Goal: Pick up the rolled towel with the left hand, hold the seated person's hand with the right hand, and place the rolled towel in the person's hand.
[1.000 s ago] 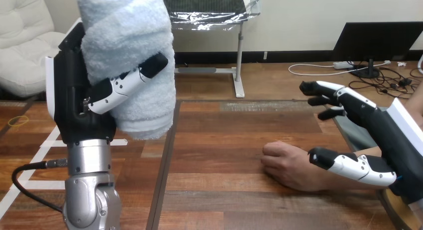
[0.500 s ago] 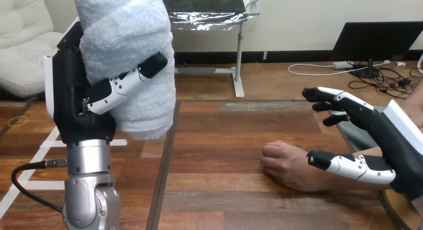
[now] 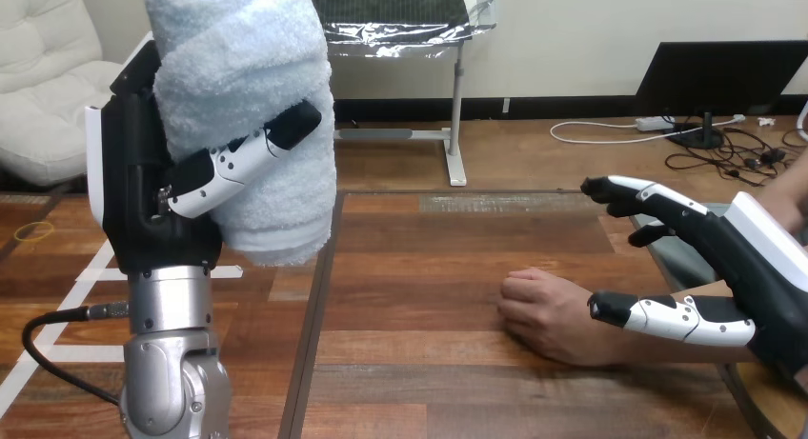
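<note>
**Asker:** Where is the towel?

**Me:** At ten o'clock in my view, in my left hand (image 3: pixel 152 187). It is a pale blue, fluffy rolled towel (image 3: pixel 243 87), standing upright and lifted clear of the dark brown wooden plank desk (image 3: pixel 429 258). My black-and-white thumb lies slantwise across its front and pins it against my black palm, so that hand is grasping the rolled towel. My silver forearm rises straight from the lower left beneath it.

**Asker:** And your right hand?

**Me:** My right hand (image 3: pixel 748 268) comes in from four o'clock and is released. The fingers are straight and spread, pointing toward nine o'clock, with the thumb stretched out below them.

**Asker:** Where is the person's hand?

**Me:** The person's hand (image 3: pixel 548 310) rests on the desk, at about four o'clock from the middle of my view. It is a loose fist with the knuckles toward nine o'clock, well apart from the towel. Its wrist runs behind my right thumb and below my fingers. Nothing of mine is curled round it, and I cannot tell whether the thumb touches the wrist.
</note>
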Tool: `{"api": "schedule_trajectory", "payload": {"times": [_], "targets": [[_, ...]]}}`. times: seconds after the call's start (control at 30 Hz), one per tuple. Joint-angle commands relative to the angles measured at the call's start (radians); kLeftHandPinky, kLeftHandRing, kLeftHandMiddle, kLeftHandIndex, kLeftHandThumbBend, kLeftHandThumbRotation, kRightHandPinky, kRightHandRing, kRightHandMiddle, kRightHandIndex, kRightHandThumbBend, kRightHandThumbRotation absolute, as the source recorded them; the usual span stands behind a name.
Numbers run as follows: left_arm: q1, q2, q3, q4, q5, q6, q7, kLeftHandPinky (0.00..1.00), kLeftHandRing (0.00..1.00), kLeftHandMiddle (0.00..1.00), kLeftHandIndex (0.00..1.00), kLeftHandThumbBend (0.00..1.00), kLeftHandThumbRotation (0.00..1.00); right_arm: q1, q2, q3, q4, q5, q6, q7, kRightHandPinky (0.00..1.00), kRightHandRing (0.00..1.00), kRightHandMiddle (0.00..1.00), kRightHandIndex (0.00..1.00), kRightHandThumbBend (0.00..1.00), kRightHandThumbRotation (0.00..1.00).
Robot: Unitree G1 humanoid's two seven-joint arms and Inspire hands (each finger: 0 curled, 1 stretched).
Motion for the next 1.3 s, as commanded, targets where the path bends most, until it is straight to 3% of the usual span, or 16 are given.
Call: {"api": "schedule_trajectory", "payload": {"times": [0.0, 0.53, 1.27], "targets": [[-0.084, -0.005, 0.009, 0.005, -0.005, -0.024, -0.004, 0.24, 0.29, 0.35, 0.38, 0.54, 0.00, -0.094, -0.044, -0.003, 0.037, -0.022, -0.013, -0.003, 0.76, 0.86, 0.88, 0.87, 0.91, 0.72], [-0.084, -0.006, 0.005, 0.009, -0.011, -0.020, -0.011, 0.23, 0.28, 0.34, 0.38, 0.53, 0.00, -0.169, -0.098, 0.021, 0.123, -0.111, 0.001, 0.000, 0.90, 0.91, 0.90, 0.89, 0.94, 0.75], [-0.082, -0.005, 0.007, 0.008, -0.013, -0.021, -0.017, 0.23, 0.28, 0.34, 0.38, 0.54, 0.00, -0.245, -0.154, 0.063, 0.222, -0.164, -0.019, 0.012, 0.85, 0.87, 0.87, 0.88, 0.96, 0.71]]}}
